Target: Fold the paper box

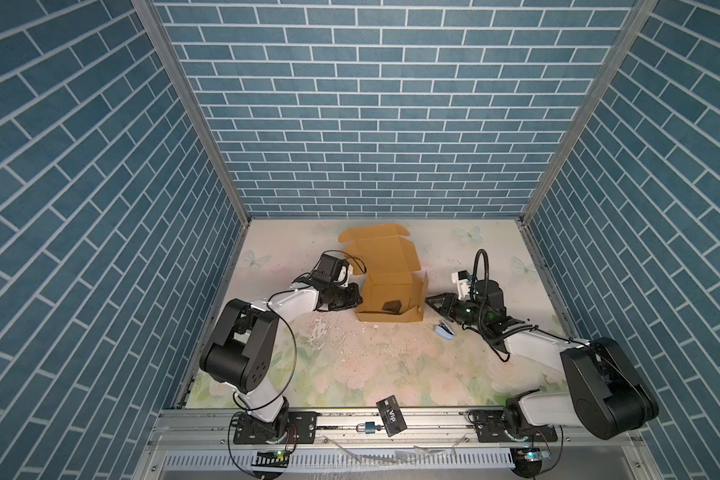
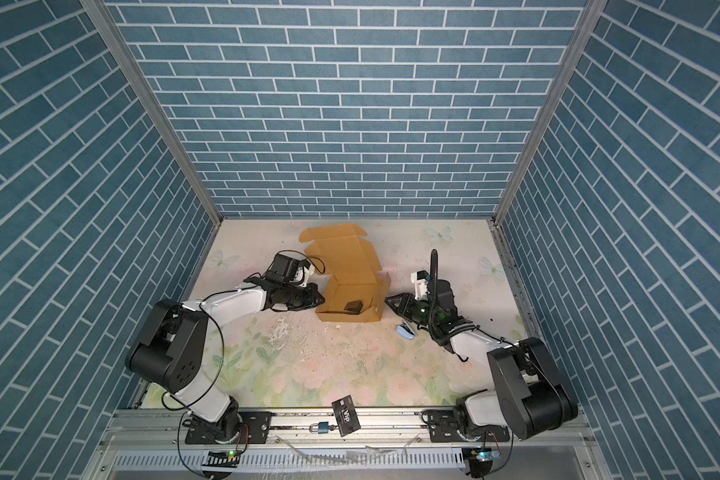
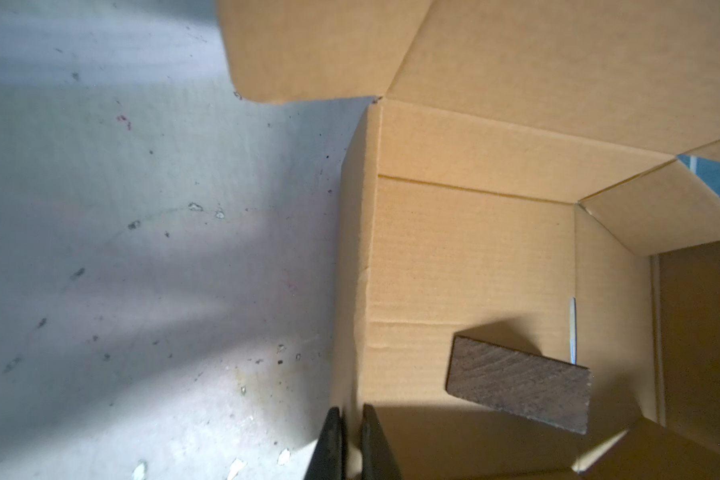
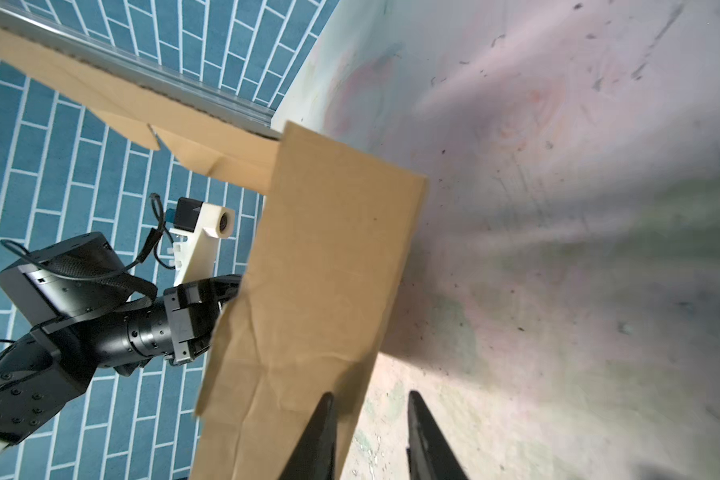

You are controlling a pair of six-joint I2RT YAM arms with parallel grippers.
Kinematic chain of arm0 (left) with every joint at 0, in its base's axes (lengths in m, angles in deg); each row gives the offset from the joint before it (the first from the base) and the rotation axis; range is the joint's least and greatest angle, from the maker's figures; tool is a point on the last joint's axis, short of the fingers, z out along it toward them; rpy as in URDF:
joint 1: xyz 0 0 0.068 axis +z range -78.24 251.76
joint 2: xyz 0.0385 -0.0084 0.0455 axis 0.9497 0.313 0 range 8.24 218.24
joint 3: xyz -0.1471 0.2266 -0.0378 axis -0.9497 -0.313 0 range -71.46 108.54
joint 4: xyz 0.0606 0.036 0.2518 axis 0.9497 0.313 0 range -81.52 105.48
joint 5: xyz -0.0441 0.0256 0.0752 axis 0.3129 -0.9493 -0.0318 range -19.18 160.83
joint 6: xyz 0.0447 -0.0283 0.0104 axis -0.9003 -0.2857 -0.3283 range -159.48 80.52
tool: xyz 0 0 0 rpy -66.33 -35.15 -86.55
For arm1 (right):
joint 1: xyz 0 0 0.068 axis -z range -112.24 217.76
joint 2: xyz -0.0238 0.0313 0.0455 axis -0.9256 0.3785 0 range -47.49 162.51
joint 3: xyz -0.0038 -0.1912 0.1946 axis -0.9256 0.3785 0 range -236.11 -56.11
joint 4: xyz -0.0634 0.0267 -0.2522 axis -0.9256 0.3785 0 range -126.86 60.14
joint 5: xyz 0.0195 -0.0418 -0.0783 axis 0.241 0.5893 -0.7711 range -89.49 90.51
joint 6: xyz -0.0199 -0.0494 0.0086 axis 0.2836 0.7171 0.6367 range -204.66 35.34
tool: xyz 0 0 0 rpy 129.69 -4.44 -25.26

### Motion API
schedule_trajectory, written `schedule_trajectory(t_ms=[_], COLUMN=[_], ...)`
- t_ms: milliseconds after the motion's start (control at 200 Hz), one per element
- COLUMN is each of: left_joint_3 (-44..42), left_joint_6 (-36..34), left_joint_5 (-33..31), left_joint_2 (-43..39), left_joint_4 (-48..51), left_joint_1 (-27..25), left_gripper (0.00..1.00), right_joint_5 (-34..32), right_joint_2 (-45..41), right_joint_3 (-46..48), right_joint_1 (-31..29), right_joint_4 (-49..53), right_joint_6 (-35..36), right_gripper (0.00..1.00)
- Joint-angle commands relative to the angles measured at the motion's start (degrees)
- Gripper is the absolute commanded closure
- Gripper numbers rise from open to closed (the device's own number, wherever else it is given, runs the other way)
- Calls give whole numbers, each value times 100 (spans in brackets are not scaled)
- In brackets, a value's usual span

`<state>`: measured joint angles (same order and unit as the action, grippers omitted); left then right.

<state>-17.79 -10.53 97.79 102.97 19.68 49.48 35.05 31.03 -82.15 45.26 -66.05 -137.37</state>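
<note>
The paper box sits mid-surface toward the back, between the two arms. It is half built: side walls up, near wall low, lid panel and its flaps stretching away toward the rear. A dark brown block lies on its floor.

The left claw is clamped on the box's left wall, one finger outside and one inside, cardboard pinched between. In both top views its tips are lost against that wall.

The right claw is at the right side flap, jaws apart, nothing pinched. One finger overlaps the flap's outer face; whether it touches, I can't tell.

Both wrist views show only part of the lid. A small pale blue item lies just beside the right arm, too small to name.

At the front, a black card marked VIP leans over the metal rail, with a padlock beside it.

The surface is a pale floral print with butterflies, scuffed, with white flakes in front of the box. Blue brick-patterned walls close it in on three sides.
</note>
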Motion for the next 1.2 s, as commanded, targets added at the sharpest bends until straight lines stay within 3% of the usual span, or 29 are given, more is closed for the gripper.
schedule_trajectory(t_ms=[0,610,820,995,1195], left_joint_3=[163,246,224,165,189], left_joint_6=[-53,-84,-153,-150,-87], left_joint_5=[-47,-64,-130,-29,150], left_joint_2=[45,203,72,65,65], left_joint_4=[80,159,207,85,30], left_joint_1=[-89,-258,-250,-239,-237], left_gripper=[88,88,88,88,88], right_joint_5=[70,-122,-87,-143,-340], right_joint_2=[165,609,-332,-1237,-1637], right_joint_3=[-31,187,436,337,628], right_joint_1=[-169,-508,17,363,632], right_joint_4=[-359,-972,-168,1408,1625], right_joint_6=[-228,-270,-81,646,713], right_gripper=[70,70,70,63,60])
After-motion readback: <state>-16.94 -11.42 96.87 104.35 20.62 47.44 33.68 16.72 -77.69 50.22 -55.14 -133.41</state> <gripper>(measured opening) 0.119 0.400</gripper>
